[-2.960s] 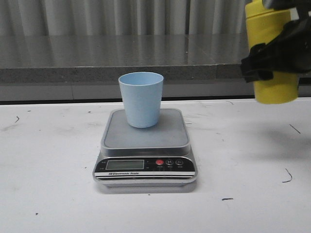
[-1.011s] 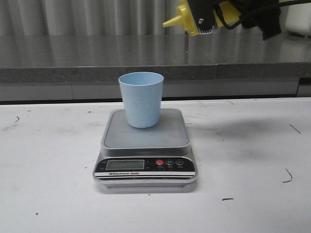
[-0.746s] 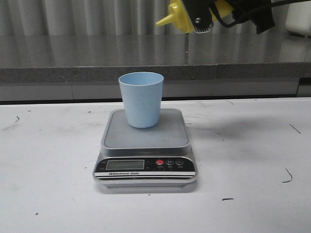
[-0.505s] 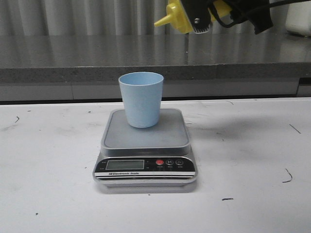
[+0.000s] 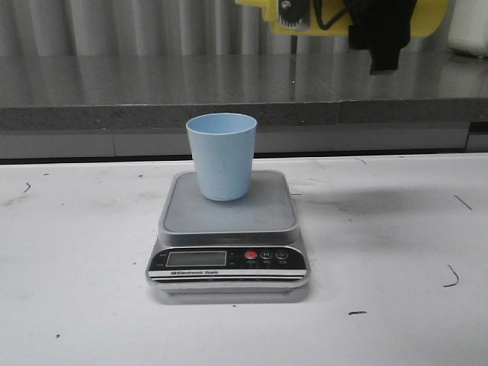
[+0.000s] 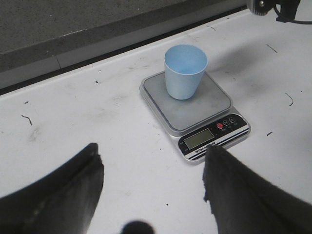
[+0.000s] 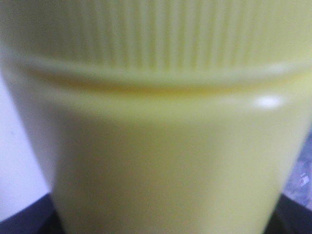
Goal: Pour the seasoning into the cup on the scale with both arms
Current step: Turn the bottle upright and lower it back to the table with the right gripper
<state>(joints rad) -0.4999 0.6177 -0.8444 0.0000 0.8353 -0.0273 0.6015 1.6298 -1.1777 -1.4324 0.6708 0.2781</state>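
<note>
**Yellow bottle held sideways high above the cup**

The right pincer (image 5: 374, 27) is clamped on the seasoning bottle (image 5: 427, 17), which lies roughly on its side at the top edge of the front view, above the cup (image 5: 222, 155) and off to the cup's right. Only part of the bottle shows — its nozzle end is cut off by the frame. In the right wrist view the bottle (image 7: 156, 122) fills nearly everything: a blurred yellow body with a ribbed band around it.

The left pincer (image 6: 151, 195) hangs with its two dark fingers (image 6: 63, 195) spread wide apart, gripping nothing, over the bare desk (image 6: 122, 146) on the near side of the scale (image 6: 195, 105) — well apart from the cup.

The pale blue cup stands upright on the steel platform of the scale (image 5: 227, 229), toward the platform's back edge, away from the display. From the left wrist view the cup (image 6: 185, 70) looks empty inside. The scale sits flat on the white desk (image 5: 396, 252), its display and red button facing front; the reading cannot be made out.
</note>
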